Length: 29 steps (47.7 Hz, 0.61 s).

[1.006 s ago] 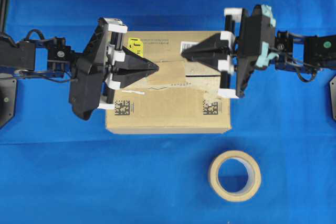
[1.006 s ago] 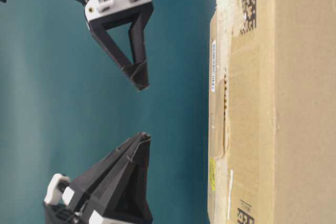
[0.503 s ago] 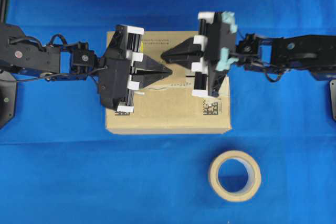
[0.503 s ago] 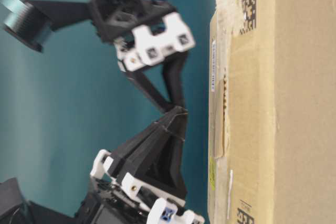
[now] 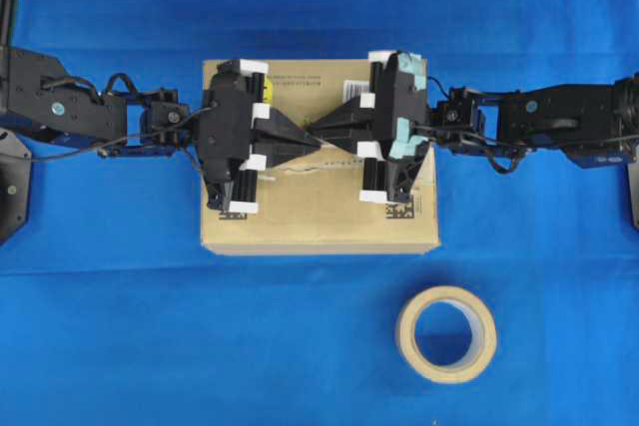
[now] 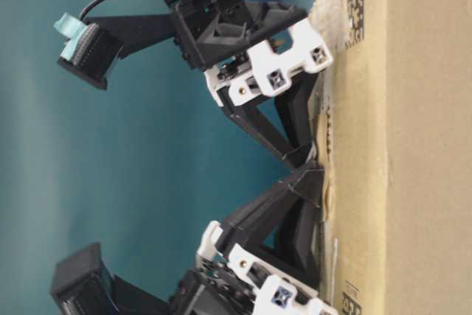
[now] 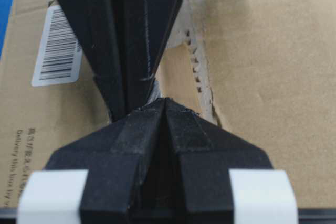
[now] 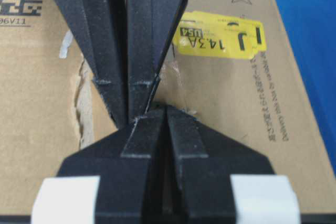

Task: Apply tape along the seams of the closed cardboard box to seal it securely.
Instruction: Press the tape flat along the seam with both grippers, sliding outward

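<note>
The cardboard box (image 5: 319, 216) lies flat on the blue table. My left gripper (image 5: 305, 137) and right gripper (image 5: 318, 128) are both shut, tip to tip, and press on the box top at its middle, along the seam. The side view shows the left tips (image 6: 313, 182) and right tips (image 6: 306, 156) against the box (image 6: 413, 145). A smooth tan patch (image 7: 177, 74) lies by the tips beside torn old tape (image 7: 197, 72). I cannot tell if it is the loose tape. The seam is mostly hidden under the grippers.
The beige tape roll (image 5: 446, 334) lies on the table in front of the box, to the right. A yellow sticker (image 8: 220, 38), a white barcode label (image 7: 55, 45) and a black printed code (image 5: 399, 209) mark the box top.
Both grippers have moved inward and down from above the box ends. Their shut tips now meet on the box top at its middle.
</note>
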Each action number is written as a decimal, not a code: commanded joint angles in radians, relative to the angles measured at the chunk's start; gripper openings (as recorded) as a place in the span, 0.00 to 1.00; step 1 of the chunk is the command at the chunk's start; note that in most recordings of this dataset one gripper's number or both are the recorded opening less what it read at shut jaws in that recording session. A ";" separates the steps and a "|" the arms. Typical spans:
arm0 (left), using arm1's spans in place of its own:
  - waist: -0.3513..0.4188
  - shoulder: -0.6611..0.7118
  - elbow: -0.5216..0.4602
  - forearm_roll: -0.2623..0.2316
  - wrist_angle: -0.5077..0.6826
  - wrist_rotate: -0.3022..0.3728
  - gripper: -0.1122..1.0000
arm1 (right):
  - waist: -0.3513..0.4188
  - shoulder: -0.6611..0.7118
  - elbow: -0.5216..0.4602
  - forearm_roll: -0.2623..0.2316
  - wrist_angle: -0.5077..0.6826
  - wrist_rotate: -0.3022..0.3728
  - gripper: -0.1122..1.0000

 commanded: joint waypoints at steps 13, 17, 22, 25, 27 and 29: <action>0.037 -0.015 0.089 -0.002 -0.005 -0.077 0.10 | 0.021 -0.058 0.071 0.031 0.038 0.002 0.09; 0.038 -0.026 0.112 -0.002 -0.005 -0.089 0.10 | 0.021 -0.077 0.098 0.048 0.034 0.003 0.09; 0.037 -0.041 0.141 -0.002 -0.005 -0.100 0.10 | 0.020 -0.095 0.121 0.058 0.032 0.002 0.09; 0.035 -0.049 0.152 -0.002 -0.005 -0.100 0.10 | 0.021 -0.104 0.130 0.060 0.031 0.003 0.09; 0.034 -0.054 0.155 -0.002 -0.005 -0.100 0.10 | 0.021 -0.115 0.132 0.061 0.028 0.003 0.09; 0.029 -0.058 0.153 -0.003 -0.005 -0.100 0.10 | 0.021 -0.121 0.130 0.060 0.026 0.002 0.09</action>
